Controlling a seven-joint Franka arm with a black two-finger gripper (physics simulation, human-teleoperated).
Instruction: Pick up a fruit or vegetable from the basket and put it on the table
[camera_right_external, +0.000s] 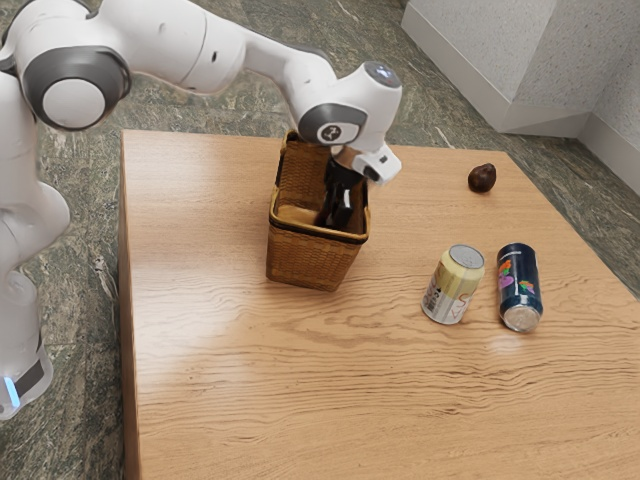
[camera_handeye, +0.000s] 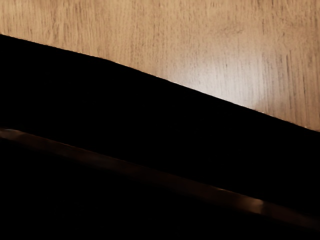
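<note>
The black two-finger gripper (camera_right_external: 336, 214) is lowered inside the rectangular brown woven basket (camera_right_external: 310, 262), toward the exterior view's right side of its opening. Whether the gripper is open or closed, and whether it has hold of anything, cannot be told. The task item, a fruit or vegetable, cannot be identified inside the basket, whose interior is partly hidden. A small, round, dark brown fruit-like object (camera_right_external: 482, 178) rests on the table near its far edge, toward the exterior view's right. Basket clearance: the dark rim stands close around the gripper; open tabletop lies to the exterior view's left, to the right as far as the cans, and broadly on the near side. The upright yellow-and-silver cylindrical can (camera_right_external: 455, 284) stands to the exterior view's right of the basket, well apart from it. Just beside this can, farther right, the dark blue cylindrical can (camera_right_external: 519, 286) lies on its side, silver end facing near. Surface: light brown wood-grain table (camera_right_external: 230, 390), with a glossy reflection in the wrist view beside a black expanse of uncertain identity. Room: mottled grey-green floor (camera_right_external: 240, 110); pale speckled wall (camera_right_external: 490, 45) with white baseboard at the far right.
</note>
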